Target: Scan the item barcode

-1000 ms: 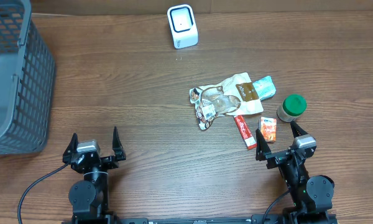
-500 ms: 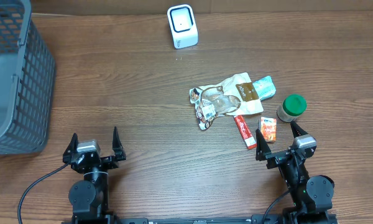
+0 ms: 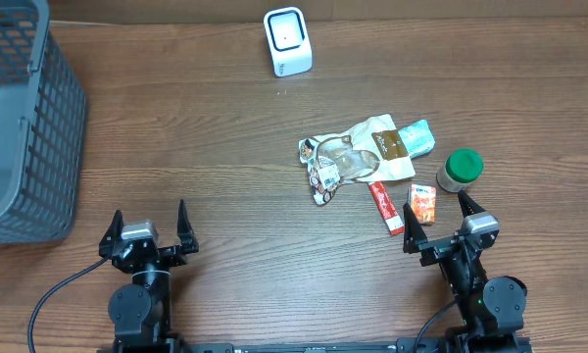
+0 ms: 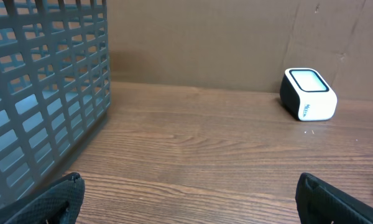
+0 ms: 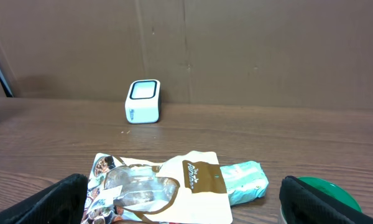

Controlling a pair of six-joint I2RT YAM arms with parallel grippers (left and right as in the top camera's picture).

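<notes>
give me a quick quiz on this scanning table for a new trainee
1. Fill in: the white scanner stands on the table's ___ side, near or far from the robot.
2. True or false: the left pincer is holding an item.
3. Which lies closest to the right pincer? A) grey basket B) orange box C) scanner
Key: 1 far; 2 false, it is open and empty; 3 B.

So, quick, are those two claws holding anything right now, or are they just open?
Left gripper: open, holding nothing.
Right gripper: open, holding nothing.
</notes>
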